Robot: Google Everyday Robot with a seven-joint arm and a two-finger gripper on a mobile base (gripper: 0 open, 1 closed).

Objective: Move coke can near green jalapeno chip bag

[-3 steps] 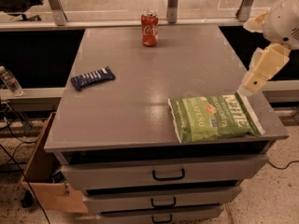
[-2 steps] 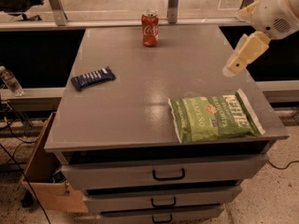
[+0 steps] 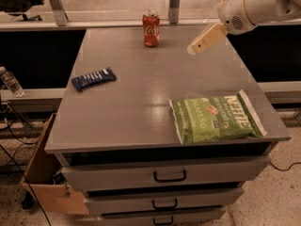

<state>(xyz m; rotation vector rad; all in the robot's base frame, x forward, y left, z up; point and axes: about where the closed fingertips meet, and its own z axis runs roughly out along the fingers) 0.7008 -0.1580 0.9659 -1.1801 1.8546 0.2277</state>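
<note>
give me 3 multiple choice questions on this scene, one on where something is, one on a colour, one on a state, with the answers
1. Where is the coke can relative to the green jalapeno chip bag?
A. on top of it
B. at the far edge of the table, well apart from it
C. touching its near end

2. What colour is the wrapped bar?
A. dark blue
B. yellow
C. white

3. How is the gripper placed?
A. clamped on the can
B. resting on the bag
C. in the air to the right of the can, touching nothing

Answers: 1 B, the can stands upright at the back while the bag lies flat at the front right. 2 A, its wrapper is dark blue. 3 C, bare table shows between it and the can.
</note>
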